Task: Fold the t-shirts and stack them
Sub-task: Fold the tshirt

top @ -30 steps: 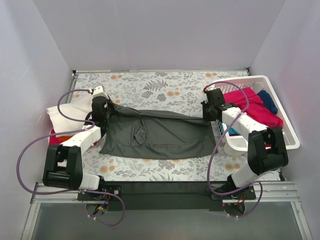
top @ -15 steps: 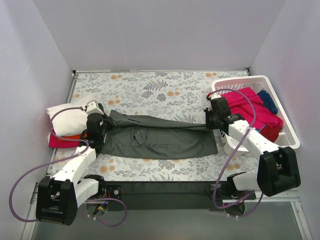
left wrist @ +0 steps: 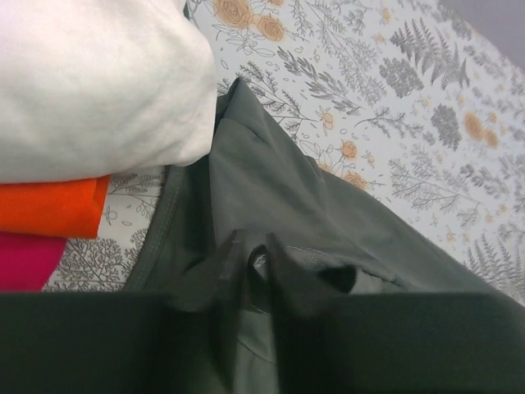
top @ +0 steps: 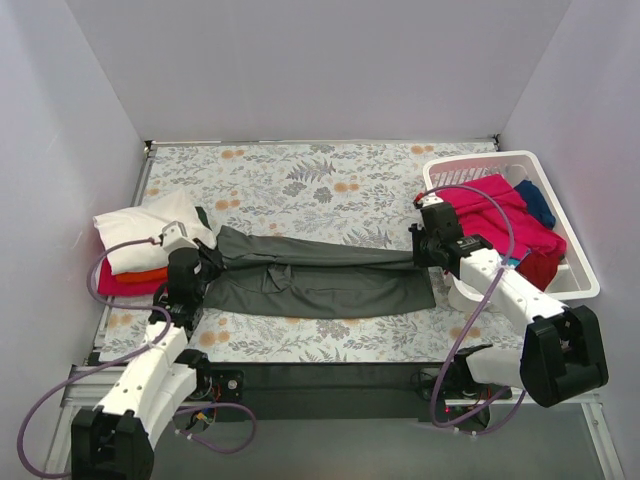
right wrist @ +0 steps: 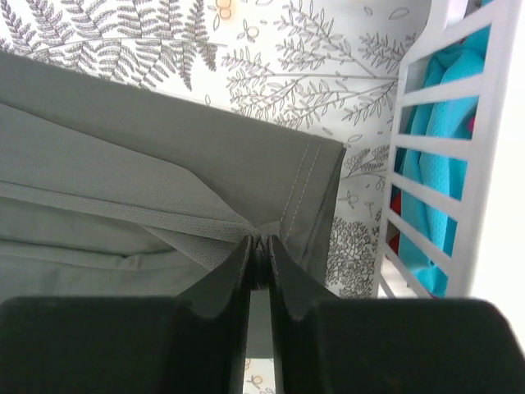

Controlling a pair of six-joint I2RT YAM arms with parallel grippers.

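Observation:
A dark grey t-shirt lies across the middle of the table, its far edge folded towards me. My left gripper is opening at its left end, seen in the left wrist view. My right gripper is shut on its right end, pinching the hem. A folded stack at the left holds a white t-shirt over an orange one and a magenta one. Magenta, navy, maroon and teal t-shirts lie in the basket.
The white slatted basket stands at the right edge, close beside my right gripper. The table carries a floral cloth. Grey walls close in the left, back and right sides.
Both grippers have pulled the grey t-shirt's far edge towards me, folding it over; the shirt is now a narrower band. Both arms have drawn back.

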